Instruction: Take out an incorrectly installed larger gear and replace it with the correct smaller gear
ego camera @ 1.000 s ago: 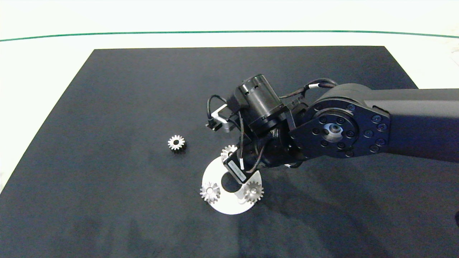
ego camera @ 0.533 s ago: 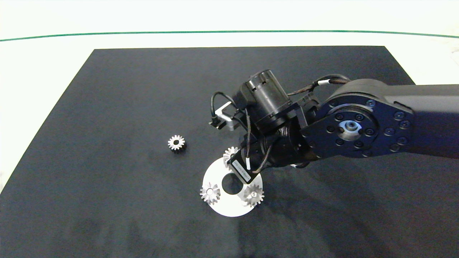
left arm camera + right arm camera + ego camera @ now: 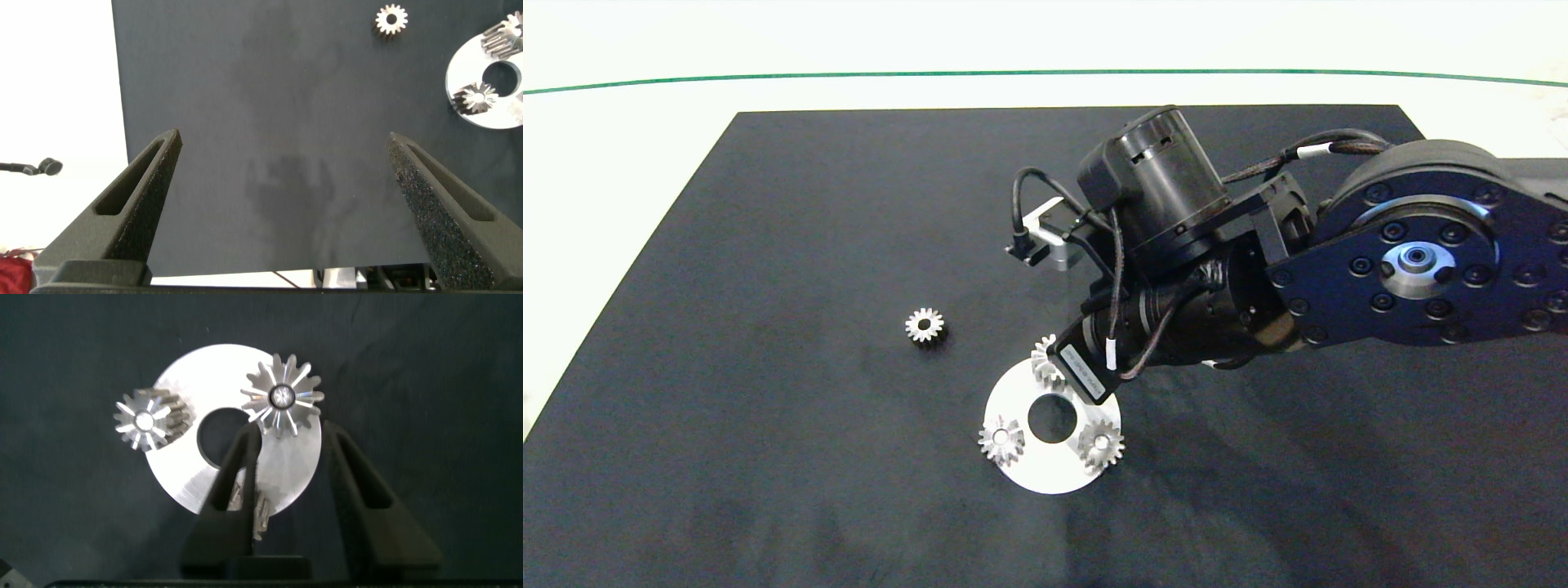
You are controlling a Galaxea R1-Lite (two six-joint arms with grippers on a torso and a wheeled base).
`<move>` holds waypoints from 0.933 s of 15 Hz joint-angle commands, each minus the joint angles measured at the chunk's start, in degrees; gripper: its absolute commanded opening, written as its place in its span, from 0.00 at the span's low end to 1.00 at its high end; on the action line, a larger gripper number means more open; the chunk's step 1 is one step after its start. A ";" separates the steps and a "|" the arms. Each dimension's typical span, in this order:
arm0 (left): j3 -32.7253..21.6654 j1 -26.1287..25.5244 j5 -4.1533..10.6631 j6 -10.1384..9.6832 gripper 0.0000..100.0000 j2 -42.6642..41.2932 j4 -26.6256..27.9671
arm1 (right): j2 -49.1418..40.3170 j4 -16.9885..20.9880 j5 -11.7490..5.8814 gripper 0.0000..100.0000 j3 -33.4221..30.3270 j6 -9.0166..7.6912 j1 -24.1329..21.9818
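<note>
Step in hand: approach for pull-off of the larger gear (image 3: 282, 396), not yet gripped. It sits on a pin on the round silver plate (image 3: 1045, 474), widest of the 3 gears there as far as right wrist view lets me judge. R gripper (image 3: 290, 434) hangs over the plate, fingers (image 3: 353, 486) moderately apart and holding nothing, tips just short of that gear. Next move, est.: advance so the fingers straddle the gear, drop, close on the teeth, lift straight up off the pin. In the way: a 2nd plate gear (image 3: 149, 419) off to one side, and a 3rd (image 3: 260, 513) partly hidden under one finger, which could get bumped on descent. The smaller gear (image 3: 924, 325) lies loose on the dark mat (image 3: 768, 204), well apart from the plate, nothing near it. L gripper (image 3: 283, 137) parked near the mat's edge over the counter (image 3: 57, 82), fingers wide, empty.
</note>
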 commanded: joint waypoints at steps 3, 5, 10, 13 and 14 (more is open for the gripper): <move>0.00 0.02 0.02 0.04 1.00 0.12 0.24 | 0.63 0.55 -2.51 1.00 -4.16 -2.59 0.76; 0.00 0.02 0.02 0.04 1.00 0.12 0.24 | 1.77 4.95 -3.13 1.00 -7.94 -5.22 0.41; 0.00 0.02 0.02 0.13 1.00 0.03 0.24 | 8.28 16.90 -3.22 1.00 -13.02 -5.66 -1.79; 0.00 0.02 0.02 0.22 1.00 0.12 0.24 | 11.97 19.89 -3.13 1.00 -13.02 -5.66 -2.14; 0.00 0.02 0.02 0.39 1.00 0.03 0.24 | 12.76 19.89 -3.13 1.00 -13.02 -5.57 -2.14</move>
